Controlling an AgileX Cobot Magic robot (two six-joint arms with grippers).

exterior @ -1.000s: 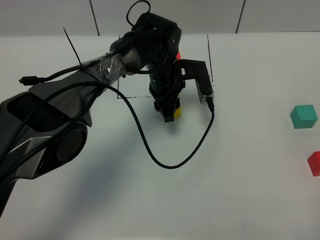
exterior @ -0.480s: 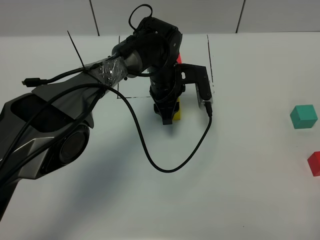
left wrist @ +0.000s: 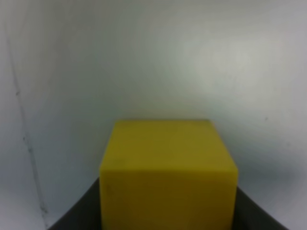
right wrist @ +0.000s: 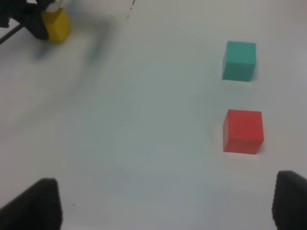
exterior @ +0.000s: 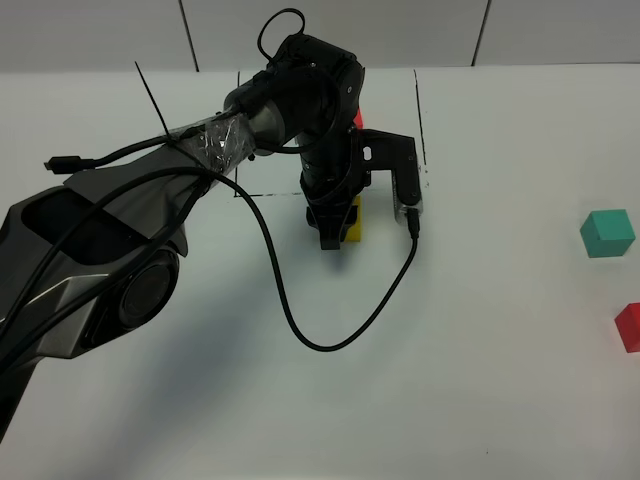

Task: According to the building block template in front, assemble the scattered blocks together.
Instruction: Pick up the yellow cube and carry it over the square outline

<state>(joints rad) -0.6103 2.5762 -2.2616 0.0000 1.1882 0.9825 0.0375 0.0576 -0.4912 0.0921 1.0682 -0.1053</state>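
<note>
The left gripper [exterior: 335, 238] reaches across to the middle of the white table [exterior: 480, 400]. Its jaws are closed beside the yellow cube [exterior: 353, 220], just on the near side of the near line of the black drawn frame [exterior: 418, 110]. In the left wrist view the yellow cube [left wrist: 168, 167] sits in front of the dark fingers [left wrist: 76, 218]. Whether it touches the table cannot be told.

Of the building block template, only a red corner [exterior: 357, 115] shows inside the frame. The arm hides the rest.

The teal-green cube [exterior: 607, 232] and the red cube [exterior: 630, 327] lie well apart from it at the right edge, with the red one nearer.

The right gripper [right wrist: 165, 203] hangs over them with its jaws wide apart and nothing between them. A black cable [exterior: 330, 345] loops across the table.
</note>
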